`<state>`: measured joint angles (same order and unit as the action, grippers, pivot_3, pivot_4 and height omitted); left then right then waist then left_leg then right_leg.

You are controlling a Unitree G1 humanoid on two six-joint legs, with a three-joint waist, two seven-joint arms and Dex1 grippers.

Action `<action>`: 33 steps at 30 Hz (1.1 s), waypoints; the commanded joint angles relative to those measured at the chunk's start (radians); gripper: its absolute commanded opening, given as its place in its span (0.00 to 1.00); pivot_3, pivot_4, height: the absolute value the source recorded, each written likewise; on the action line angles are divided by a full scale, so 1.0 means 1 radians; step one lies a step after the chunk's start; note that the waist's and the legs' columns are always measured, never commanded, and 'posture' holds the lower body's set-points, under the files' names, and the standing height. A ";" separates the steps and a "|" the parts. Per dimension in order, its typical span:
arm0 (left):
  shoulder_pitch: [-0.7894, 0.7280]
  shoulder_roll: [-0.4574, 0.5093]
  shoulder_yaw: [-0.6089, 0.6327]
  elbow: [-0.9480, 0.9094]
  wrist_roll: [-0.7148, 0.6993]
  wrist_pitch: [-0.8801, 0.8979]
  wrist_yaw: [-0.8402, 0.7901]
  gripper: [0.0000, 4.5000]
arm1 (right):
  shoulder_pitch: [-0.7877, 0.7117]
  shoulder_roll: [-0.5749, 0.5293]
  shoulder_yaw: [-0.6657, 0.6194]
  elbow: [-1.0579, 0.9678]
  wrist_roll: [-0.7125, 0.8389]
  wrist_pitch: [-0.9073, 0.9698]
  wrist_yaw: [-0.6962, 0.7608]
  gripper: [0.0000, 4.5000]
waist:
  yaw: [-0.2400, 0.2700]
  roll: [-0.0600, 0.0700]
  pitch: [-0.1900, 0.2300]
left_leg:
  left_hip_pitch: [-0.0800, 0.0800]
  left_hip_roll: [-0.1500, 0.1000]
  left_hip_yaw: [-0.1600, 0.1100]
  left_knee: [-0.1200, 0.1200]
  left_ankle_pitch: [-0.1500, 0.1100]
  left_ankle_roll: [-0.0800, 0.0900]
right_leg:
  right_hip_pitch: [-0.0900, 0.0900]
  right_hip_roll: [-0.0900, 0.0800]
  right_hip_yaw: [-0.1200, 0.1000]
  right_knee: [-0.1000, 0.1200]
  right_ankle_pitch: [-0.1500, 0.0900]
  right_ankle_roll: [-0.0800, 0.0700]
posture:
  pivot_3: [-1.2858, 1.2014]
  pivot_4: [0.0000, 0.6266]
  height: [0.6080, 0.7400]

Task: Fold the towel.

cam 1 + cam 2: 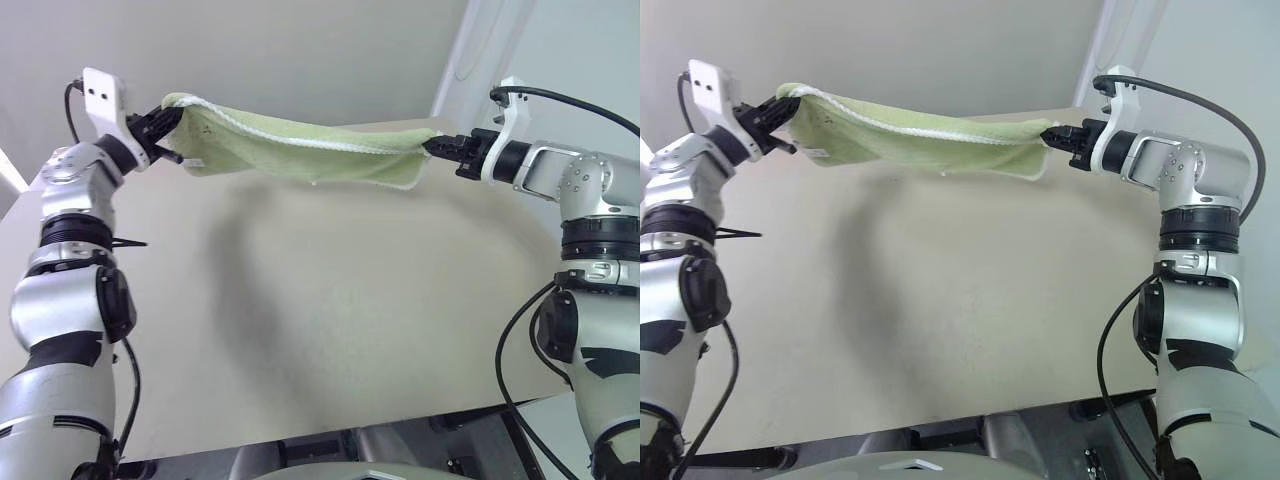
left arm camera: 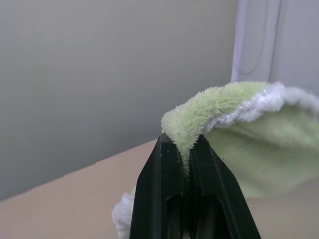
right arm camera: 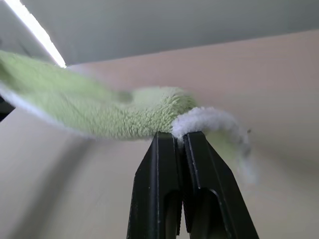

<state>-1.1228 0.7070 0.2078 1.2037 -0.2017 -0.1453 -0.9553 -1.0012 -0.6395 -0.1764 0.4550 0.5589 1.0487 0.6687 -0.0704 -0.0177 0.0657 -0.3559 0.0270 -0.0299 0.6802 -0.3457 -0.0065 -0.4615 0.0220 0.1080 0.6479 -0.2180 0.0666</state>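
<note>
The towel point(image 1: 300, 145) hangs in the air above the table point(image 1: 330, 320), stretched between the two grippers and touching the tabletop nowhere. It runs nearly level from one arm to the other, sagging a little in the middle, with its white stitched edge point(image 1: 300, 138) showing along the upper side and again at the lower corner near the right arm.

The left gripper point(image 1: 165, 128) is closed on the towel's left end. In the left wrist view its two black fingers point(image 2: 164, 189) stand pressed together with a fold of green terry point(image 2: 209, 107) pinched between their tips; the cloth bulges up over the tips and trails away to one side, its white edge on top.

The right gripper point(image 1: 438, 147) is closed on the opposite end. In the right wrist view its fingers point(image 3: 157, 189) are clamped together on the white edging point(image 3: 199, 119) at the corner, and the green body of the towel streams away from the tips toward the other arm, above the pale tabletop.

Both grippers point inward toward each other, so the towel lies directly between them, beginning right at each pair of fingertips. A soft shadow point(image 1: 240, 260) of the cloth falls on the table beneath it.
</note>
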 commanded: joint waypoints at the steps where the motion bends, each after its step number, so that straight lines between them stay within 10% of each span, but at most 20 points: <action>1: 0.133 0.068 -0.023 -0.093 0.006 0.009 -0.193 0.00 | 0.092 -0.022 -0.030 -0.167 0.071 0.158 0.006 0.01 | -0.002 0.001 -0.001 | 0.000 0.000 0.000 0.000 0.000 0.000 | 0.000 0.000 0.000 0.000 0.000 0.000 | 0.52 0.00 0.79; 16: 0.884 0.276 0.037 -0.787 -0.122 0.270 -0.445 0.00 | 0.507 -0.124 -0.106 -0.642 0.447 0.566 -0.014 0.01 | 0.000 0.000 -0.001 | 0.003 0.001 0.000 0.005 0.000 0.000 | 0.004 0.000 -0.001 0.002 -0.002 0.003 | 0.52 0.00 0.79; 24: 1.076 0.347 0.090 -0.832 -0.122 0.248 -0.467 0.00 | 0.849 -0.297 -0.126 -0.835 0.741 0.566 -0.007 0.01 | -0.002 0.000 -0.001 | 0.003 0.002 0.001 0.004 0.000 0.000 | 0.005 0.001 -0.001 0.002 -0.004 0.000 | 0.52 0.00 0.79; 33: 1.075 0.309 0.081 -0.900 -0.181 0.331 -0.448 0.00 | 0.791 -0.180 -0.131 -0.675 0.816 0.566 -0.233 0.01 | -0.003 -0.004 0.000 | 0.021 0.004 0.003 0.004 0.000 0.000 | 0.020 0.001 -0.002 -0.002 -0.005 -0.002 | 0.52 0.00 0.79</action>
<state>-0.0143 1.0125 0.2605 0.3455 -0.3397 0.1496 -1.4132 -0.1724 -0.8207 -0.2806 -0.2462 1.3262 1.6085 0.4705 -0.0729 -0.0219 0.0655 -0.3349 0.0312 -0.0265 0.6844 -0.3456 -0.0069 -0.4419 0.0221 0.1066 0.6459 -0.2231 0.0644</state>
